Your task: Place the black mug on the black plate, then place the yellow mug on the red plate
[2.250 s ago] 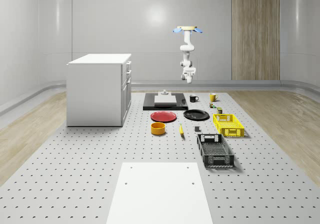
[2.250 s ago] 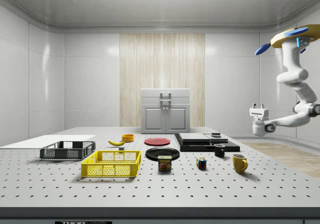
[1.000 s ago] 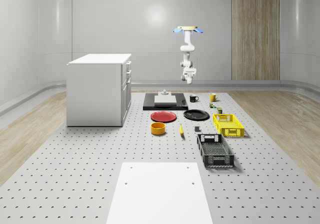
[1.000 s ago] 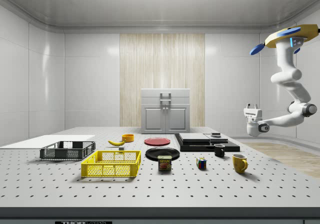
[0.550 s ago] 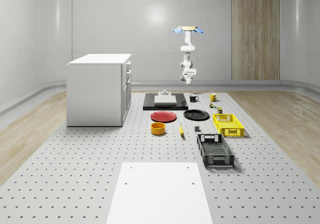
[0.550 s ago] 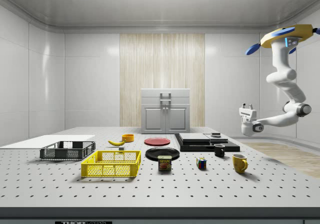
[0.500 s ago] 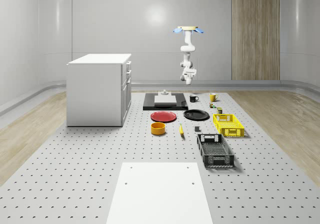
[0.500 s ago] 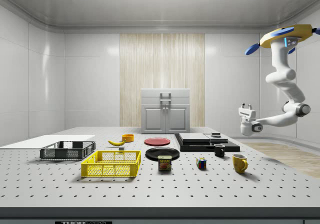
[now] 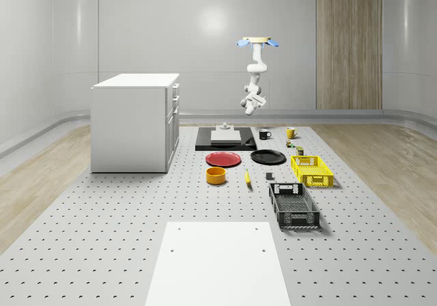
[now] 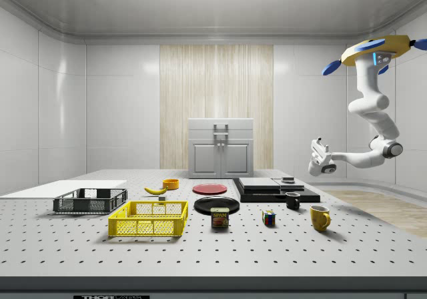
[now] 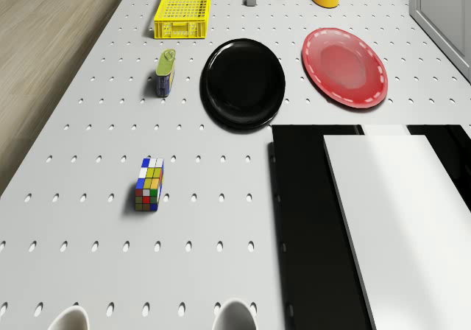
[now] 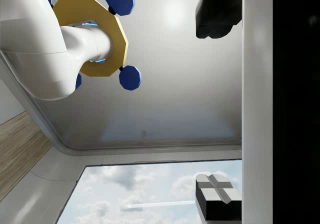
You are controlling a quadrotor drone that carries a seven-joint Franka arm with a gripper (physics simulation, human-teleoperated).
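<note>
Hand: hand (image 10: pixel 315 149) empty, fingers apart, tilted up and back; it hangs in the air past the counter's (image 9: pixel 102 224) far edge, above and behind the black mug (image 10: pixel 293 200). Since 2.2 s ago it has tilted back and swung toward the side view's left.
Drone: drone (image 10: pixel 377 49) hovers high beyond the counter's far edge, now tilted and shifted a little toward the side view's left.
Black mug: upright on the counter near the far edge, beside the black slab (image 9: pixel 226 140), unmoved.
Yellow mug: yellow mug (image 10: pixel 319 217) upright near the far corner, unmoved.
Plates: black plate (image 11: pixel 243 84) and red plate (image 11: pixel 344 67) lie side by side, both bare.
</note>
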